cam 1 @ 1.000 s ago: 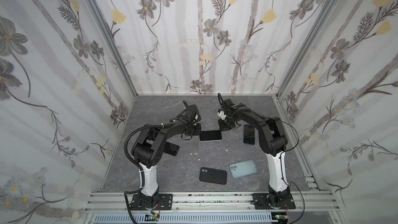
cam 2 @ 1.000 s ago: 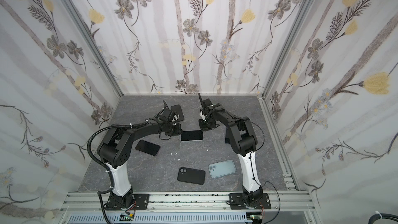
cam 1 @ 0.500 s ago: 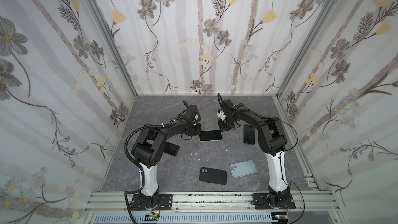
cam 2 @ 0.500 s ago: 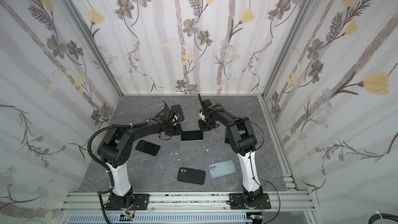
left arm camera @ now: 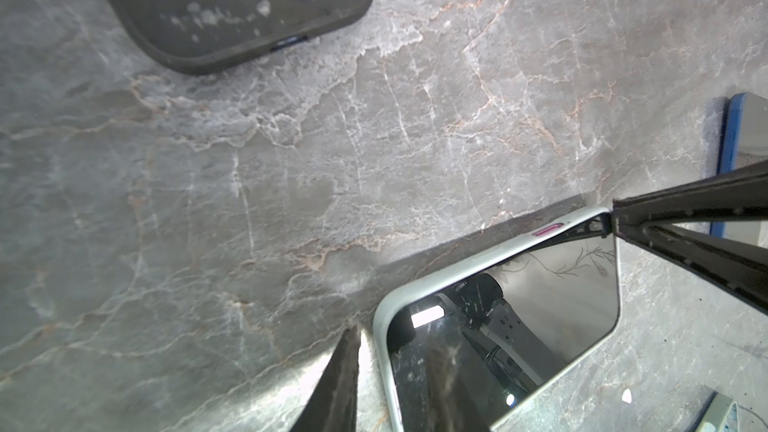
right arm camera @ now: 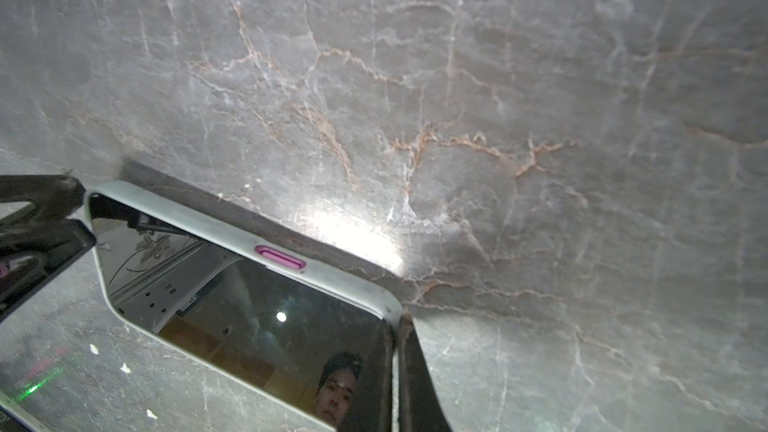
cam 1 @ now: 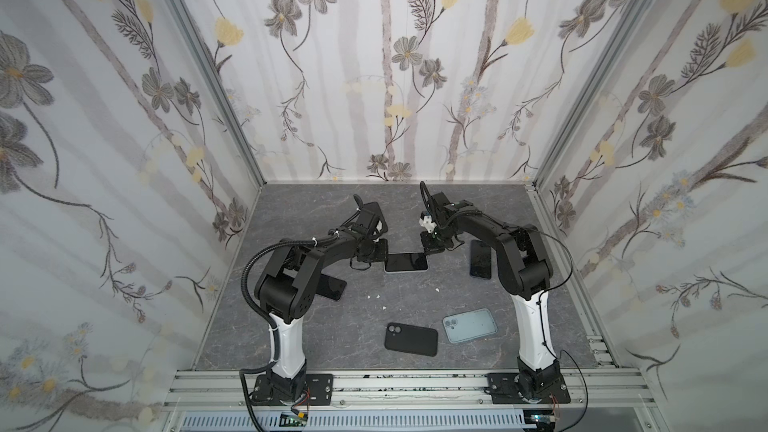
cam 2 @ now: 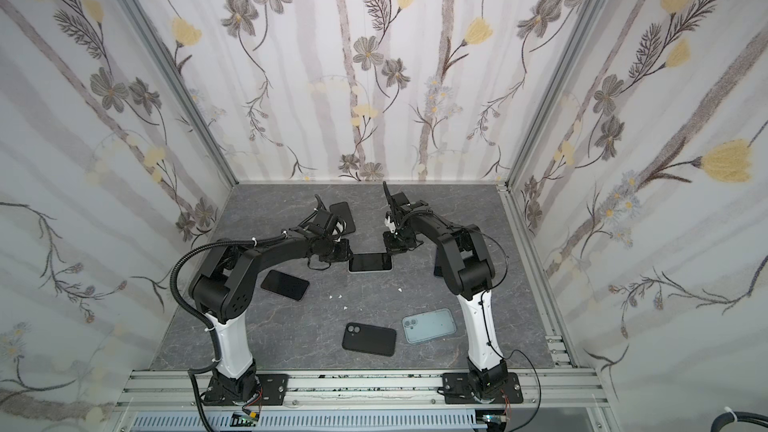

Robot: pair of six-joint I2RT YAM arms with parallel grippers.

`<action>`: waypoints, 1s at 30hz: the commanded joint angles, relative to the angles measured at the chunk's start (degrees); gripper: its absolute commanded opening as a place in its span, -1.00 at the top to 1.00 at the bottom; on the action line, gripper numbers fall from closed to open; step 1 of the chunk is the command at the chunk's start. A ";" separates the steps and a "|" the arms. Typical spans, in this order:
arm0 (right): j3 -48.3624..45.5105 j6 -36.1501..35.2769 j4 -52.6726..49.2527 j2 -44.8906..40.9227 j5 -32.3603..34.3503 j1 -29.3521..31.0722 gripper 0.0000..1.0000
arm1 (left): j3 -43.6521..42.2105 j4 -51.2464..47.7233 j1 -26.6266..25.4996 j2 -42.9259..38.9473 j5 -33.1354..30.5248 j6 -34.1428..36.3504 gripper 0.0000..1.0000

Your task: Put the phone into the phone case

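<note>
A phone [cam 1: 406,262] with a dark screen lies face up in a pale phone case [right arm camera: 199,218] with a pink side button, mid-table in both top views. My left gripper [cam 1: 385,260] is down at its left end. In the left wrist view one finger [left arm camera: 338,384] stands on the table just clear of the case rim [left arm camera: 380,326], and the other blurs over the screen, so the jaws are slightly open. My right gripper [right arm camera: 398,322] is shut, its tips down on the case's far right corner [left arm camera: 598,218].
A black case [cam 1: 410,339], camera hole up, and a pale blue-grey one [cam 1: 470,325] lie near the front. Dark phones lie by the right arm [cam 1: 481,259] and under the left arm [cam 2: 285,285]. Another dark case [left arm camera: 232,6] is behind the left gripper. White crumbs dot the table.
My right gripper's jaws have closed at the case's corner. The left gripper, both arms and the phone have stayed where they were.
</note>
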 commanded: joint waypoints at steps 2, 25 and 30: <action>-1.01 -0.51 -1.94 1.52 4.17 0.24 0.86 | 0.13 0.58 0.04 0.33 0.31 -0.37 0.46; 3.56 -0.06 0.35 -10.60 4.25 0.85 0.76 | 4.20 -2.63 1.10 -8.30 -0.53 1.26 0.46; 1.14 -2.12 5.78 -16.85 5.27 3.06 0.74 | 2.22 -3.07 1.07 -14.35 -3.09 4.03 0.42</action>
